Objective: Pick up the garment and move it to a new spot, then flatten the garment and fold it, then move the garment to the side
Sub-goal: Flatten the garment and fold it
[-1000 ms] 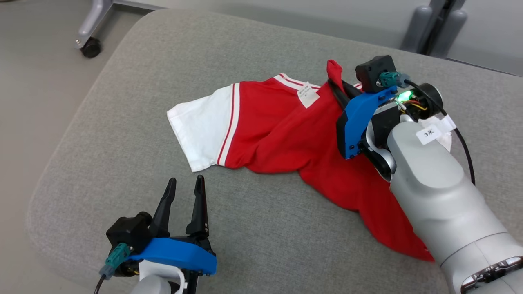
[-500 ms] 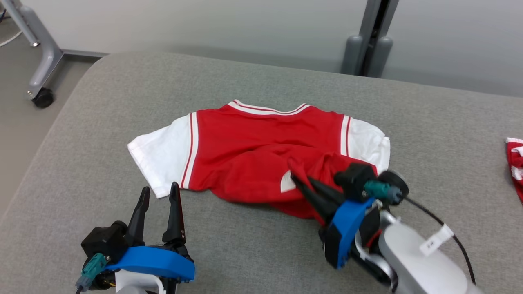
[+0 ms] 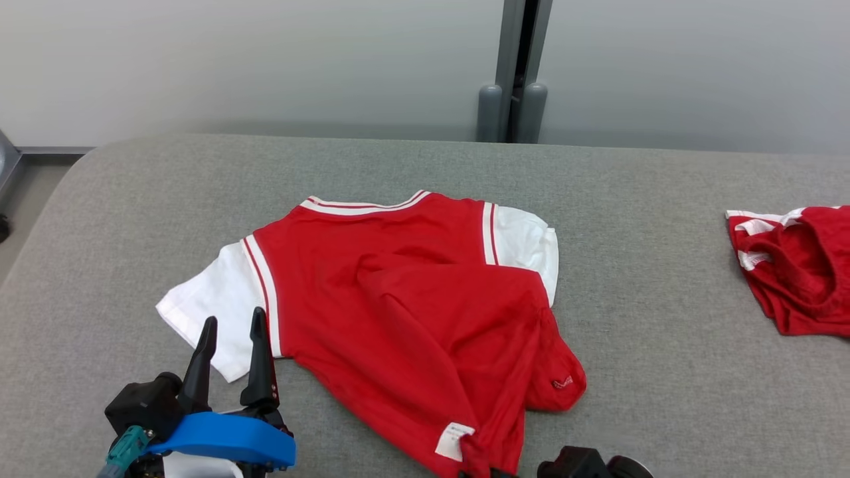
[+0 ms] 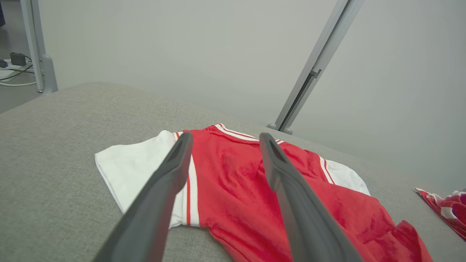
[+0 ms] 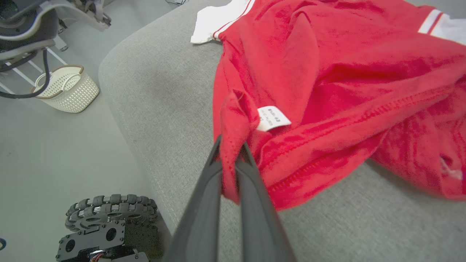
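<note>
1. Now the red jersey with white sleeves lies on the grey bench. Its striped collar is toward the far side, and its lower body is creased and doubled over toward the near edge.
2. The right gripper has its fingers closed almost fully. They pinch a bunched corner of the hem just beside the white care label, close to the bench's near edge.
3. The left gripper has its fingers spread wide and empty. It hovers at the near side of the white sleeve on its own side and holds nothing.
4. The step in hand looks like flattening, with the pinched hem as the handle for drawing the body straight.
5. A good pull runs low along the bench and straight away from the collar, so the diagonal fold opens instead of the whole jersey lifting or sliding.
6. The hem is already near the edge, so a further pull toward the robot risks leaving cloth hanging off the bench. A sideways spread probably serves better.
7. The pinch covers only a small bunch of fabric, so a slow, steady pull guards against it slipping out.
8. The free left gripper could take the opposite hem corner, or pin the sleeve, so that both sides tension evenly.
9. A second red garment lies well apart on the right, so the spreading should stay clear of it.
</note>
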Motion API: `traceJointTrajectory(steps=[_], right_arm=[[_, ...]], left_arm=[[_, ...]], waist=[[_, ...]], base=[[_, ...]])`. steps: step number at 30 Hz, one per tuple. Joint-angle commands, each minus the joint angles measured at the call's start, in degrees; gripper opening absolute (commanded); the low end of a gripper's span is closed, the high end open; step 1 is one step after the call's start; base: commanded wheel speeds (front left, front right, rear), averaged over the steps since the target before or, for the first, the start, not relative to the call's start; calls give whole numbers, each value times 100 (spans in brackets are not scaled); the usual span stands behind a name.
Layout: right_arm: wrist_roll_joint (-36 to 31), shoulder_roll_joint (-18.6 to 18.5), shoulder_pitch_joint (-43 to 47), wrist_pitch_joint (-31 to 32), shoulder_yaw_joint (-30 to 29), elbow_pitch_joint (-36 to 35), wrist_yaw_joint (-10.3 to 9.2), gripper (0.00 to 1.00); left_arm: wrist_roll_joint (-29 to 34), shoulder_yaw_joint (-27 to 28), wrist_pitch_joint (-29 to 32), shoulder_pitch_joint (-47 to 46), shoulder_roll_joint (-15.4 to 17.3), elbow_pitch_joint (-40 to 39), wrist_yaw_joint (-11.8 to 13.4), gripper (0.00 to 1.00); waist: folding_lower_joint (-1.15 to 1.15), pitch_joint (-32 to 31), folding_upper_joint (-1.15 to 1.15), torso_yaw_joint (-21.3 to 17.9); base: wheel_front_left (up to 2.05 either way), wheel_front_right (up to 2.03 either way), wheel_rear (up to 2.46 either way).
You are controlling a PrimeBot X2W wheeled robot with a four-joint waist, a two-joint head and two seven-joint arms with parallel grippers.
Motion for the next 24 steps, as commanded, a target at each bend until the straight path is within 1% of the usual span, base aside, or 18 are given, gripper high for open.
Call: traceJointTrajectory(steps=[1, 3, 4, 6, 7, 8, 11, 14, 16, 17, 24], right_arm=[[31, 71, 180, 14, -177, -165, 1, 100], [23, 83, 283, 32, -393, -371, 1, 100], [23, 83, 283, 32, -393, -371, 1, 100], [22, 99, 295, 76, -764, -723, 1, 100], [22, 99, 295, 76, -764, -723, 1, 100], [50, 156, 242, 108, -1119, -934, 1, 100], [-145, 168, 18, 223, -1732, -984, 1, 100], [-340, 195, -375, 458, -2141, -634, 1, 100], [-451, 147, -725, 635, -2239, -253, 1, 100], [-451, 147, -725, 635, -2239, -253, 1, 100], [-526, 86, -1922, 1185, -2466, 1362, 1, 100]], left_arm=[[-23, 19, 11, 47, 58, -40, 25, 100], [-37, 28, 23, 89, 75, -62, 41, 100], [-37, 28, 23, 89, 75, -62, 41, 100], [-29, 23, 30, 114, 93, -95, 64, 100], [-29, 23, 30, 114, 93, -95, 64, 100], [-22, 2, 40, 106, 92, -115, 66, 100], [-18, -28, 49, 69, 69, -135, 68, 100], [-22, -60, 44, 17, 40, -137, 48, 100], [-24, -84, 40, -42, 10, -112, 25, 100], [-24, -84, 40, -42, 10, -112, 25, 100], [-16, -172, -19, -203, -106, 8, -28, 100]], waist=[[1, -49, 0, -74], [1, -66, 0, -108], [1, -66, 0, -108], [1, -82, 0, -113], [1, -82, 0, -113], [1, -80, 0, -83], [1, -47, 0, -3], [1, 33, 0, 97], [1, 100, 0, 196], [1, 100, 0, 196], [1, 298, 0, 634]], base=[[0, 0, 0], [0, 0, 0], [0, 0, 0], [0, 0, 0], [0, 0, 0], [0, 0, 0], [0, 0, 0], [0, 0, 0], [0, 0, 0], [0, 0, 0], [0, 0, 0]])
